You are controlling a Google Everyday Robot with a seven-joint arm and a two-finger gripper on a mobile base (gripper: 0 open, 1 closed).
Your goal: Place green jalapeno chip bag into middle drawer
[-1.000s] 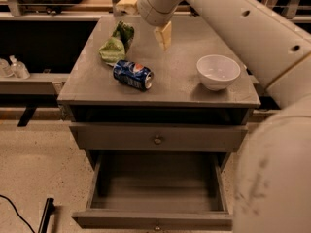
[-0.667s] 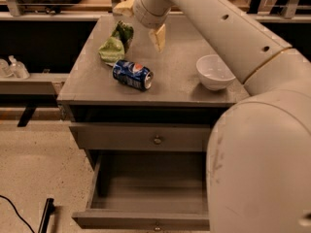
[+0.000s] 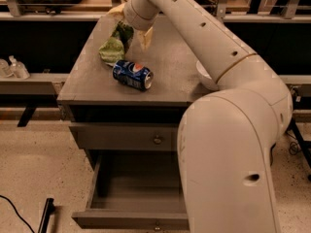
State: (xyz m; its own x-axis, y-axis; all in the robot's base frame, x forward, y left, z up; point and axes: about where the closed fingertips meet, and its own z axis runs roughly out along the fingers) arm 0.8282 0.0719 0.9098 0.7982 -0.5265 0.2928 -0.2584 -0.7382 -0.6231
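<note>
The green jalapeno chip bag (image 3: pixel 112 46) lies crumpled at the back left of the grey cabinet top (image 3: pixel 170 67). My gripper (image 3: pixel 130 25) reaches down from the upper middle and is open. One pale finger (image 3: pixel 146 37) is right of the bag's upper end, the other (image 3: pixel 115 10) is behind it, and the bag's dark upper end sits between them. The middle drawer (image 3: pixel 121 220) is pulled open at the bottom and looks empty. Its right part is hidden by my arm.
A blue Pepsi can (image 3: pixel 132 74) lies on its side just in front of the bag. A white bowl (image 3: pixel 206 77) sits at the right, partly hidden by my arm (image 3: pixel 228 144). The upper drawer (image 3: pixel 121 137) is closed. A black bar (image 3: pixel 46 215) lies on the floor.
My gripper has shifted a little left and down toward the bag. My arm's bulk now covers more of the right side, hiding most of the bowl. Bag and can have not moved.
</note>
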